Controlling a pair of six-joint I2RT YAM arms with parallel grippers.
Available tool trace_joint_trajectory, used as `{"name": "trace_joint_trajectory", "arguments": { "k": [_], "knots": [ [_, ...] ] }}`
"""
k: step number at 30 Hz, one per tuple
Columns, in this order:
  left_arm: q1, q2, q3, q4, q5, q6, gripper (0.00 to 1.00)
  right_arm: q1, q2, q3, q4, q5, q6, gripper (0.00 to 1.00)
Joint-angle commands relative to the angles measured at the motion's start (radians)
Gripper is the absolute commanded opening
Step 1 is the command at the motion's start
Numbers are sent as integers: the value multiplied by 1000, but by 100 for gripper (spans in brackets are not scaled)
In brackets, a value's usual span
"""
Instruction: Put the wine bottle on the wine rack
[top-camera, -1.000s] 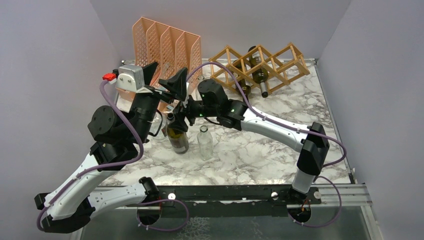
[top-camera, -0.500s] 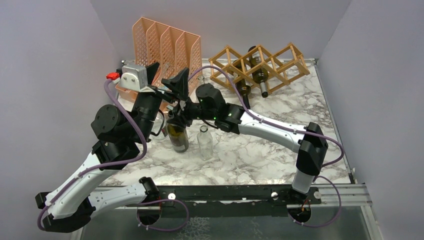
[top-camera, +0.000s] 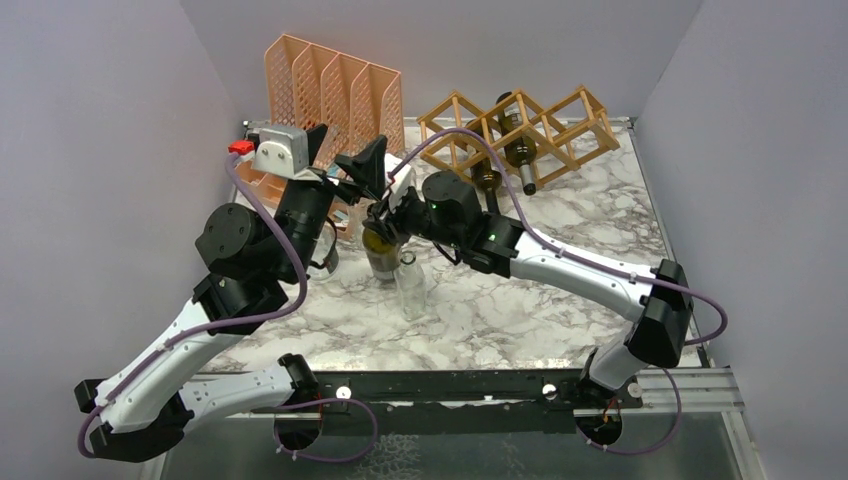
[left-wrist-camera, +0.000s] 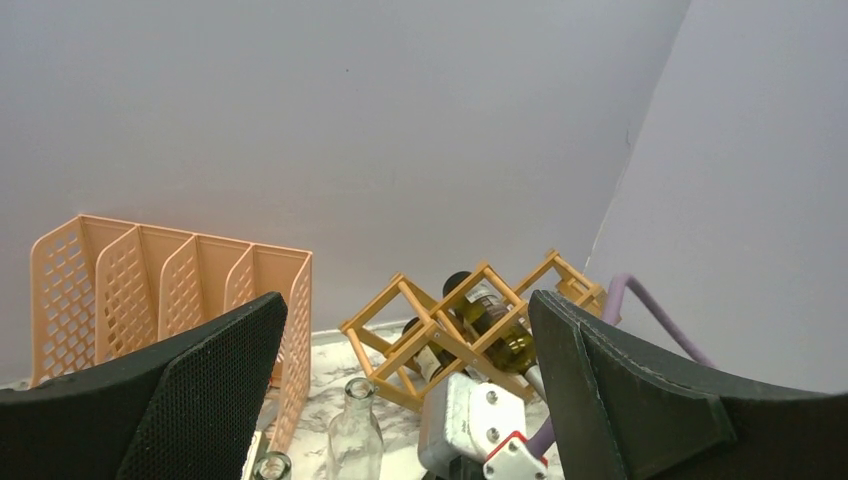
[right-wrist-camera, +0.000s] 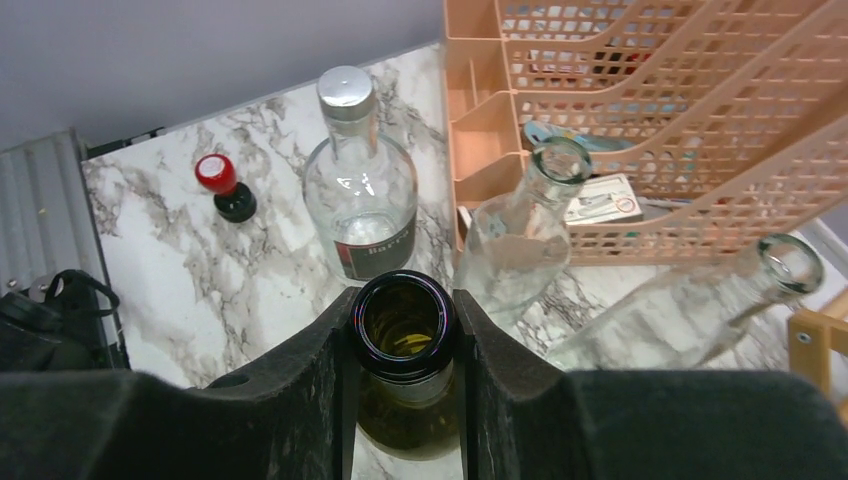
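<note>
Right pincer (right-wrist-camera: 403, 335) clamped on wine bottle (right-wrist-camera: 408, 425) neck; glass, prob. heavy, stiff, slick, fragile. Wine rack (top-camera: 515, 130) at 2 o'clock; left pincer (left-wrist-camera: 405, 370) wide, empty.

— What is the left gripper (top-camera: 345, 157) doing?
— Hovering at upper left of centre, fingers spread wide, the left arm (top-camera: 190, 335) folding upward.
— And the right gripper (right-wrist-camera: 404, 330)?
— Clamping a wine bottle (right-wrist-camera: 405, 420) by its neck, the right arm (top-camera: 570, 268) reaching in from lower right.

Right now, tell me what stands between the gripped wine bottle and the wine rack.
In the right wrist view, a clear glass bottle stands between the wine bottle and the corner of the wine rack at the frame's right edge.
</note>
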Motion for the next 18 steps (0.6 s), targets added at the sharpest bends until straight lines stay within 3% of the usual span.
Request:
{"name": "trace_joint_trajectory", "arguments": {
  "k": [1, 9, 18],
  "knots": [
    [-3, 8, 4, 6, 20, -18, 98, 7, -76, 28, 13, 148, -7, 8],
    [-3, 1, -113, 123, 18, 80, 99, 6, -195, -70, -56, 375, 37, 7],
    [-3, 63, -200, 138, 108, 53, 99, 7, -423, -214, -169, 640, 208, 6]
  ]
}}
